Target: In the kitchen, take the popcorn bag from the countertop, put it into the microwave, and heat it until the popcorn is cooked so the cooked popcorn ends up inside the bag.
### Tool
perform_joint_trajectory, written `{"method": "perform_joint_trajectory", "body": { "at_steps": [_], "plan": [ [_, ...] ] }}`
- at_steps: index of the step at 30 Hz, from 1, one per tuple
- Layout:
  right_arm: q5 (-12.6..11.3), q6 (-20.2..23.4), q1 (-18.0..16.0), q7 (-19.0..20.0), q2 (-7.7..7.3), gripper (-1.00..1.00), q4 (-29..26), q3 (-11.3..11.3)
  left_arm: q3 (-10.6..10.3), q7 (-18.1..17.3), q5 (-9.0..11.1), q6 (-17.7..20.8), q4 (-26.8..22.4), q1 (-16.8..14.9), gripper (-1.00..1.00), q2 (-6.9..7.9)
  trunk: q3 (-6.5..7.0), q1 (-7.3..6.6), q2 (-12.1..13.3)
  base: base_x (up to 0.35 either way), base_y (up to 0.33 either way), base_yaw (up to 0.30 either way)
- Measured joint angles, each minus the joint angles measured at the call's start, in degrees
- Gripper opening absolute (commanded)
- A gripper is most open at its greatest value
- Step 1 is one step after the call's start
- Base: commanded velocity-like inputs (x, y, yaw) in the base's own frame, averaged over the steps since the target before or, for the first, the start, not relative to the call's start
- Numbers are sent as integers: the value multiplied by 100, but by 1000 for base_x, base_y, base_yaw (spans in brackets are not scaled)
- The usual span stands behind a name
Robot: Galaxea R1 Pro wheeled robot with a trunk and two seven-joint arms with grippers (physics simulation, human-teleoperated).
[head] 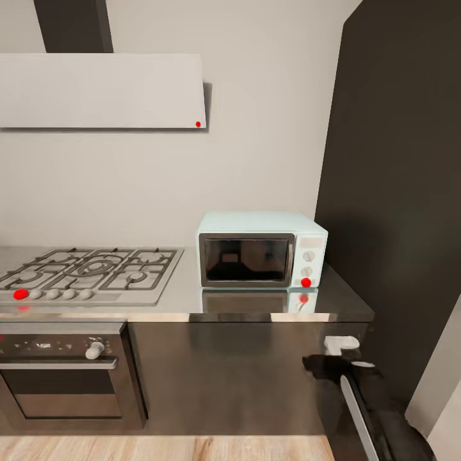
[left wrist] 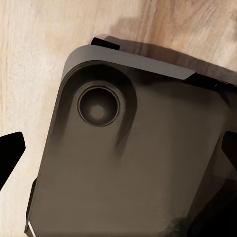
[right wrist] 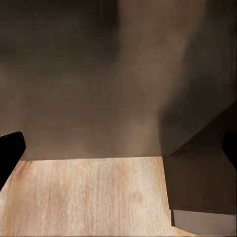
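Microwave [head: 261, 250] sits shut on the table [head: 186, 301], above and ahead of the lowered right end effector [head: 342, 358], likely parked for driving. Finger spread cannot be told; no popcorn bag visible.

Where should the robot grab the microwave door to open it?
Probably at the door's edge beside the knob panel on the microwave, coming straight from the front. The dark glass door faces the robot, shut and flush, with no handle showing, and the knobs sit to its right, so hinges are likely opposite.
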Motion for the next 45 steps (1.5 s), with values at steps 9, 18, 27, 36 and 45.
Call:
{"method": "perform_joint_trajectory", "body": {
  "at_steps": [9, 18, 27, 36, 45],
  "plan": [
    [-24, 476, -2437, -13, 64, 100, -2, -84, 0, 1, -5, 0, 0, 0, 100, 0, 0, 0, 0, 0, 0, 0],
    [-35, 447, -2938, -643, 871, 100, 447, -13, 0, 1, -6, 2, 0, 0, 100, 0, -1, 0, 0, 0, 0, 0],
    [-44, -1177, -2707, -955, 950, 100, 991, -2, 1, 0, -5, 0, -1, 0, 100, 0, -1, 0, 0, 0, 0, 0],
    [-38, -2400, -2487, -929, 880, 100, 2189, 21, 1, 0, -1, 1, -1, 0, 100, 0, -1, 0, 0, 0, 0, 0],
    [-26, -2407, -2489, -894, 826, 100, 2280, 404, 8, 0, 1, 2, -1, 0, 100, 9, -1, 0, 0, 0, 0, 0]
  ]
}}
